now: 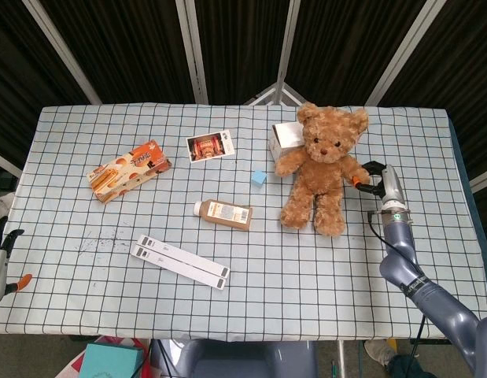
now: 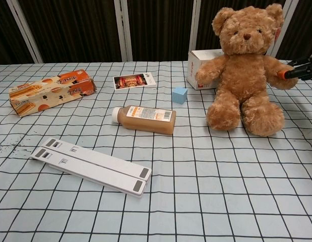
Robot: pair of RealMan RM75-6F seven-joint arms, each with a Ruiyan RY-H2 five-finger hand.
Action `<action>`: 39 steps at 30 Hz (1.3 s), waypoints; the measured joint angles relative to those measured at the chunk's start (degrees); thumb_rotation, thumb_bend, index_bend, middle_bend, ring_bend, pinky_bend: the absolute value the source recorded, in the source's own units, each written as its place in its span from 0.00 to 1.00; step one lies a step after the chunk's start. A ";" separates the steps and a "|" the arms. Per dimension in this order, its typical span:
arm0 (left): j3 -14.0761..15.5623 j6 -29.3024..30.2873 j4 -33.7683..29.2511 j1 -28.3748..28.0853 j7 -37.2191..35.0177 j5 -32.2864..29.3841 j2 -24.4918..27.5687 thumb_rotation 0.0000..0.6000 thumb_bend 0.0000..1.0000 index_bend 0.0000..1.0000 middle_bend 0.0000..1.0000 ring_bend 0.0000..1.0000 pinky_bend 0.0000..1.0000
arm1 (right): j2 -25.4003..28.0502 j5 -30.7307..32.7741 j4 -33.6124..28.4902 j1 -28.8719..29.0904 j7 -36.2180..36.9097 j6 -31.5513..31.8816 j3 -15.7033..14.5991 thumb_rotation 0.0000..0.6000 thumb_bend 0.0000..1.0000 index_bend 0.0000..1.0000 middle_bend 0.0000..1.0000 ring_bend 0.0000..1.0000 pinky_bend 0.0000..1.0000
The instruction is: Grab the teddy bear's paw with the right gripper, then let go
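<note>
A desk (image 1: 70,315) covered with a pale cloth of dark grid lines fills both views, with dark slatted panels behind it.

Near edge, head view: the left hand (image 1: 1,272) sits at the lower left of the frame, over the desk's left edge. Only part of it shows, and its fingers are spread.

Lower centre: two flat white strips (image 1: 180,261) lie side by side, angled across the cloth.

Middle band: a brown bottle (image 1: 223,213) with a white cap lies on its side. Just beyond it, toward the right, stands a small blue cube (image 1: 259,178).

Right of centre: the teddy bear (image 1: 322,168) sits upright with its legs toward the near edge. Its back is close to a white box (image 1: 285,136); contact cannot be confirmed.

Right edge: the right hand (image 1: 375,179) reaches in from the lower right of the frame. Its orange-tipped fingers (image 2: 283,74) are closed against the teddy bear's paw (image 1: 358,173) on the bear's right-of-frame side, grasping it. In the chest view, the paw is extended sideways toward the frame's right edge, where the fingers meet it.

Left: an orange snack box (image 1: 128,170) lies flat.

Far centre: a photo card (image 1: 211,146) lies flat, left of the white box.
</note>
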 measured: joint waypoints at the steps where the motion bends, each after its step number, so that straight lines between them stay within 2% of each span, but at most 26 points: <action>1: 0.00 -0.02 0.01 -0.02 0.05 -0.01 -0.03 1.00 0.24 0.19 0.00 0.00 0.03 | -0.16 0.06 0.36 0.07 -0.02 -0.18 -0.02 1.00 0.42 0.53 0.52 0.33 0.00; 13: 0.08 -0.04 -0.04 -0.12 0.40 0.09 -0.22 1.00 0.24 0.19 0.00 0.00 0.03 | 0.92 -0.53 -1.80 0.19 -1.14 1.70 0.39 1.00 0.42 0.53 0.52 0.33 0.00; 23: 0.17 0.06 -0.14 -0.19 0.88 0.21 -0.43 1.00 0.24 0.19 0.00 0.00 0.03 | -0.86 0.68 1.99 0.33 -1.92 0.04 -0.38 1.00 0.42 0.53 0.52 0.33 0.00; 33: 0.19 -0.14 -0.06 -0.28 0.97 0.03 -0.46 1.00 0.24 0.19 0.00 0.00 0.03 | 1.15 -0.48 -2.49 0.16 -2.55 2.60 0.40 1.00 0.42 0.53 0.52 0.33 0.00; 39: 0.20 0.01 -0.12 -0.24 0.99 0.13 -0.47 1.00 0.24 0.19 0.00 0.00 0.03 | 0.28 0.92 -0.07 -0.06 -2.81 1.13 -0.09 1.00 0.42 0.53 0.52 0.33 0.00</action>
